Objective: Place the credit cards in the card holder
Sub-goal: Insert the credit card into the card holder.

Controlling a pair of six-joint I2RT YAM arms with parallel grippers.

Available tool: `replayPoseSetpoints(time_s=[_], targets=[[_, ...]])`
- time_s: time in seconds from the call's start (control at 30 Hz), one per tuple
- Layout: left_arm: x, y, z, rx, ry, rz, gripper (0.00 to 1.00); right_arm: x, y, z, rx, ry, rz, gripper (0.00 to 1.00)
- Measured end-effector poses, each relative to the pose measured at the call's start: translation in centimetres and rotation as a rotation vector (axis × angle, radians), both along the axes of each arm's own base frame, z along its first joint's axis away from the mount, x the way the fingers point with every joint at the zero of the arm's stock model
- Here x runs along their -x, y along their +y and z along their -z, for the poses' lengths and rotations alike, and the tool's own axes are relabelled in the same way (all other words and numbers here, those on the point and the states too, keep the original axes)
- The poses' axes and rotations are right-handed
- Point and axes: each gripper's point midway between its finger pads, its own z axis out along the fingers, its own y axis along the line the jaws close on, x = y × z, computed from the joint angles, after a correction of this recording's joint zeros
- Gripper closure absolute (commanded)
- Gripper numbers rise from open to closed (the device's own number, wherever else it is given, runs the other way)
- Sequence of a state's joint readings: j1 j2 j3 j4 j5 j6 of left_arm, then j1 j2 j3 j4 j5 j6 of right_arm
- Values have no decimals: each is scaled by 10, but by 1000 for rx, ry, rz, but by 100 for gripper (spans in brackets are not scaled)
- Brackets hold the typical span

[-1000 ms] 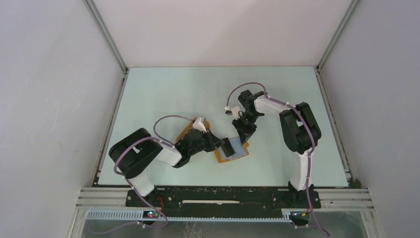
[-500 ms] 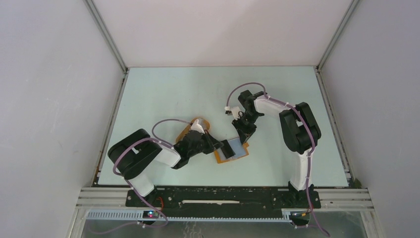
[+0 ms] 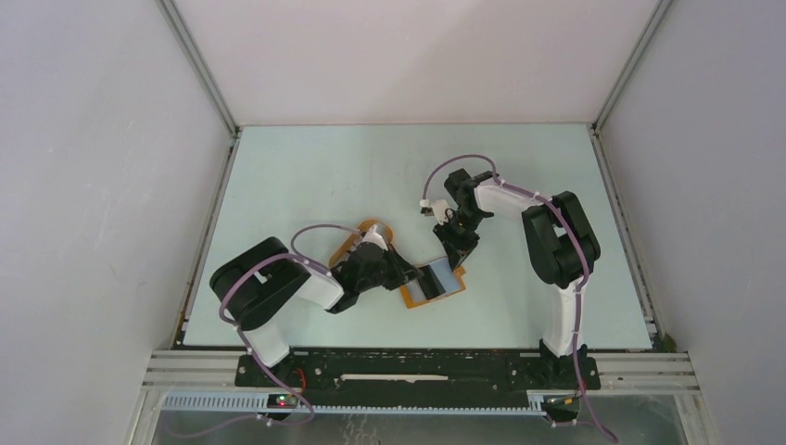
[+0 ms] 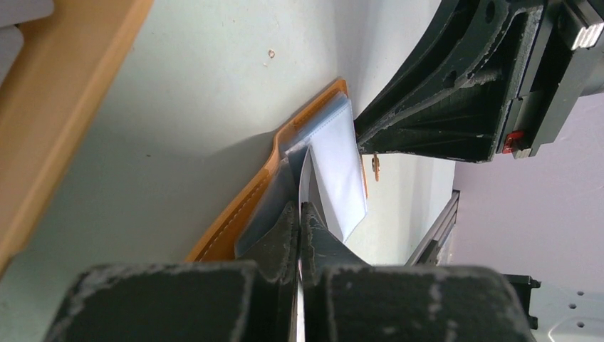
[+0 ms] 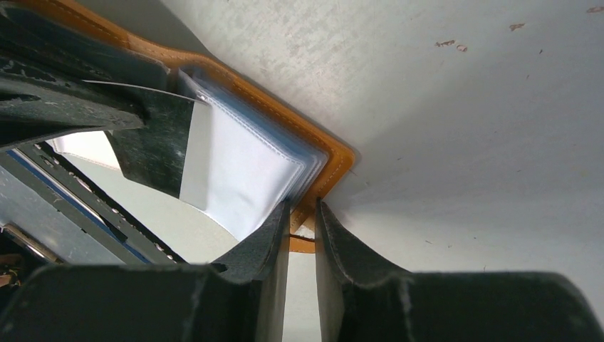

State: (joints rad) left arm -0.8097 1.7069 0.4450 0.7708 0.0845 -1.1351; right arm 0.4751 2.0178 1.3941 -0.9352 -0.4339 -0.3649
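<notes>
Left gripper (image 4: 299, 214) is clamped on a credit card (image 4: 305, 178), edge-on at a sleeve of the open card holder (image 4: 235, 214) on the table (image 3: 306, 176), right gripper (image 5: 303, 214) nipping its orange corner; risk: card snags the sleeve lip and buckles, or the shallow corner hold slips.

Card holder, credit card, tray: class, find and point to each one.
card holder (image 5: 336, 158), right wrist view, orange stitched corner.
credit card (image 4: 338, 167), left wrist view, white face.
tray (image 4: 71, 89), left wrist view, tan rim.
</notes>
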Motion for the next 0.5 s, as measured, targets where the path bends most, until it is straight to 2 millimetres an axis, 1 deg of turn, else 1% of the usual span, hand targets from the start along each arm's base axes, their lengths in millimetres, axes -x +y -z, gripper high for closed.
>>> replayPoseSetpoints(time_s=[0.23, 0.37, 0.5], targets=[[-3, -8, 2, 13, 23, 6, 93, 0, 0, 0, 3, -2, -3, 73], [-4, -11, 2, 20, 25, 12, 87, 0, 1, 0, 3, -3, -4, 73], [-4, -11, 3, 21, 29, 11, 80, -1, 1, -1, -1, -9, -3, 68]])
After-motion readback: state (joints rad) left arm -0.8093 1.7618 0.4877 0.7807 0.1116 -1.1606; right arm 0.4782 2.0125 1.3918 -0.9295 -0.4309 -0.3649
